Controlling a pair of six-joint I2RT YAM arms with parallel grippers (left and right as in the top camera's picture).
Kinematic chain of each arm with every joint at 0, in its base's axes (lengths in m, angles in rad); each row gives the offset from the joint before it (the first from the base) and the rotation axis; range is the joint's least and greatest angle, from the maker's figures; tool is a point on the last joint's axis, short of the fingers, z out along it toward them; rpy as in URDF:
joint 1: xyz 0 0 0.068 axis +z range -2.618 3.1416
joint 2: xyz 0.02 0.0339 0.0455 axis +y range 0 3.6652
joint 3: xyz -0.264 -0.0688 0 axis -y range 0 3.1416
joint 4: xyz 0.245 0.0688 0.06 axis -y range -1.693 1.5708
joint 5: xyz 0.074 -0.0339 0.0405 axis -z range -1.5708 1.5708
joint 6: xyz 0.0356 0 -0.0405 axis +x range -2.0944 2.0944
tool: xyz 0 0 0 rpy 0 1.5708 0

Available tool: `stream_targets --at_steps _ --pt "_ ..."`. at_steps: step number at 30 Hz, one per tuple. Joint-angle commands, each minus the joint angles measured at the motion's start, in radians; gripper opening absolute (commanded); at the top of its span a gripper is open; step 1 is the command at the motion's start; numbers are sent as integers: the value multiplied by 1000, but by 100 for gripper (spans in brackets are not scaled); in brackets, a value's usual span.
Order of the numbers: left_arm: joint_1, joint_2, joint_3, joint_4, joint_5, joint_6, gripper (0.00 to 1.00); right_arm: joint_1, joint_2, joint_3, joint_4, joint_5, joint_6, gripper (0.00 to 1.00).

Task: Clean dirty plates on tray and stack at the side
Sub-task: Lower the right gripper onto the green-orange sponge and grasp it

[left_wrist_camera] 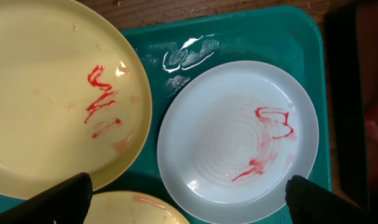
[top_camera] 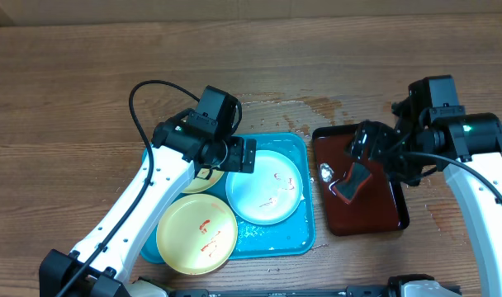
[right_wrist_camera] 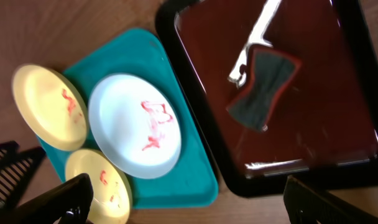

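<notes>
- The left fingers (left_wrist_camera: pixel 71 194) are spread wide with nothing between them, hanging above the plates without touching any.
- In the gap between them, just ahead, lies the mint-white plate (left_wrist_camera: pixel 239 143). It sits flat in the turquoise tray (left_wrist_camera: pixel 251 31), with thin red smears on it.
- Outward past the finger at the left of that view lies the large yellow-green plate (left_wrist_camera: pixel 52 93), also smeared red, its rim just beside the white plate.
- The second yellow-green plate (left_wrist_camera: pixel 136 210) shows only its edge, close beside the same finger.
- The right fingers (right_wrist_camera: pixel 326 202) are likewise spread and hold nothing.
- Ahead of them, between the two tips, a dark sponge (right_wrist_camera: pixel 263 87) with a red edge lies in the dark red-brown tray (right_wrist_camera: pixel 344 74).
- The turquoise tray and its plates lie off to one side of the right fingers, beside the dark tray and apart from it.
- Count: three plates, two yellow-green and one mint-white, all smeared red; two trays; one sponge.
- Both trays rest on the wooden worktop (top_camera: pixel 69 99). From overhead, the nearer yellow-green plate overhangs the turquoise tray's rim.
</notes>
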Motion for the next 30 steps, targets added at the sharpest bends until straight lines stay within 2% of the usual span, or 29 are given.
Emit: stream_targets --at_steps 1,6,10,13,18,22,24,28,30 --pt "-5 4 23 -1 31 20 100 -2 2 -9 31 2 81 100" --pt "-5 4 23 -2 33 20 100 5 18 -183 126 11 97 100" --pt "-5 4 23 -2 32 20 100 5 35 -385 286 10 312 100" --pt "-5 4 23 -6 32 20 100 5 59 -504 449 14 383 100" --pt "-5 4 23 -8 33 20 100 5 77 -547 612 27 397 100" --pt "-5 4 23 -8 33 20 100 5 79 -548 644 138 522 86" --pt "-5 4 23 -9 33 20 100 5 83 -548 644 180 568 71" --pt "-5 4 23 -8 31 21 100 5 109 -548 639 191 588 70" --pt "-5 4 23 -7 30 24 100 5 131 -548 639 192 587 64"
